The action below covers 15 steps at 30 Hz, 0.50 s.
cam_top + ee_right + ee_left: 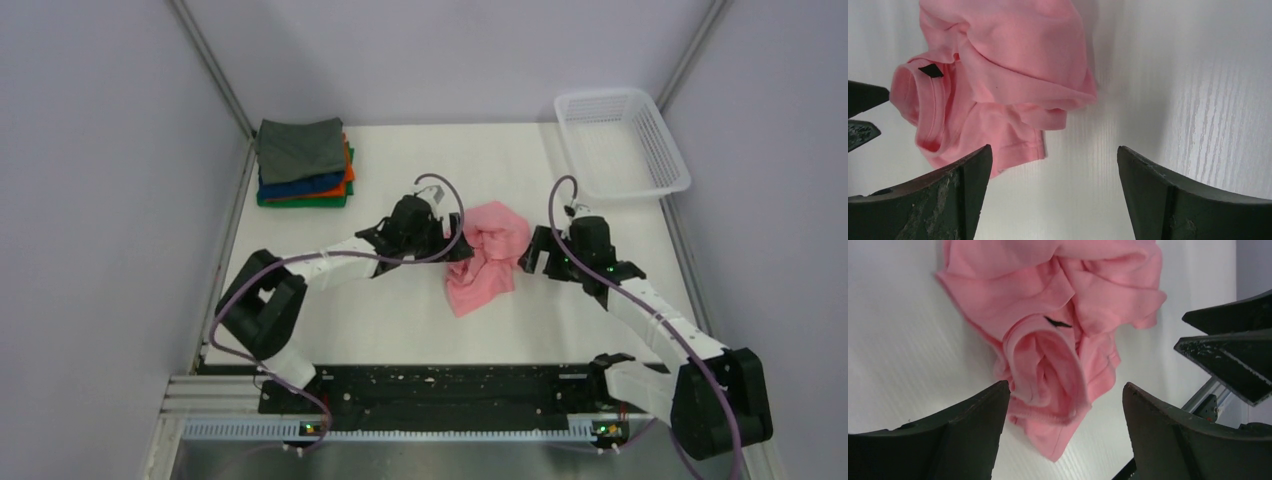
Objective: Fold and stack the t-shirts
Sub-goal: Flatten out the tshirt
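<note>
**Holding nothing, both sides**

Seeing pink t-shirt (485, 255) crumpled at middle of table (400, 310), loose between left gripper (460, 243) and right gripper (531, 256). Both spread wide open, close beside the cloth, no pinch on it. Stack of folded t-shirts (303, 165) at far-left corner, dark grey on top; white basket (668, 152) far right

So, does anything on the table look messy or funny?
Yes. The pink t-shirt is scrunched in a lumpy heap in the middle of the table, not flat or folded. The other shirts sit in a neat folded stack at the far left corner.
</note>
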### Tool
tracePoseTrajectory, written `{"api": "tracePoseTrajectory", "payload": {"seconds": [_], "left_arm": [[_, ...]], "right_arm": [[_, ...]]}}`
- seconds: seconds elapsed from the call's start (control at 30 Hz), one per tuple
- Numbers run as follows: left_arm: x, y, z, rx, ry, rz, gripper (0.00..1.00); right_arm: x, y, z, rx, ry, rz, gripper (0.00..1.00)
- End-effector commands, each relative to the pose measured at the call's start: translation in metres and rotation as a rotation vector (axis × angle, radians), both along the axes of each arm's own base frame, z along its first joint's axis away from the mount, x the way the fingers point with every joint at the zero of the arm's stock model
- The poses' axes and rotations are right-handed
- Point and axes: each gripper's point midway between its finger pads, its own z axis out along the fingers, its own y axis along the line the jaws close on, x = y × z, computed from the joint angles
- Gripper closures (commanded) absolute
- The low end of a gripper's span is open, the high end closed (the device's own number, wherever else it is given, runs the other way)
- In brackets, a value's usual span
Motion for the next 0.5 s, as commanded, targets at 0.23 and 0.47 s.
{"api": "tracePoseTrajectory", "payload": {"seconds": [0.23,0.47], "left_arm": [[0.010,-0.038,-0.025,-0.028,0.039,-0.126,0.85],[0.006,0.012,-0.013,0.071,-0.037,0.047,1.00]], "right_arm": [[0.030,0.011,0.030,0.009,-0.123,0.029,0.09],[0.032,0.070,0.056,-0.173,-0.263,0.276,0.11]]}}
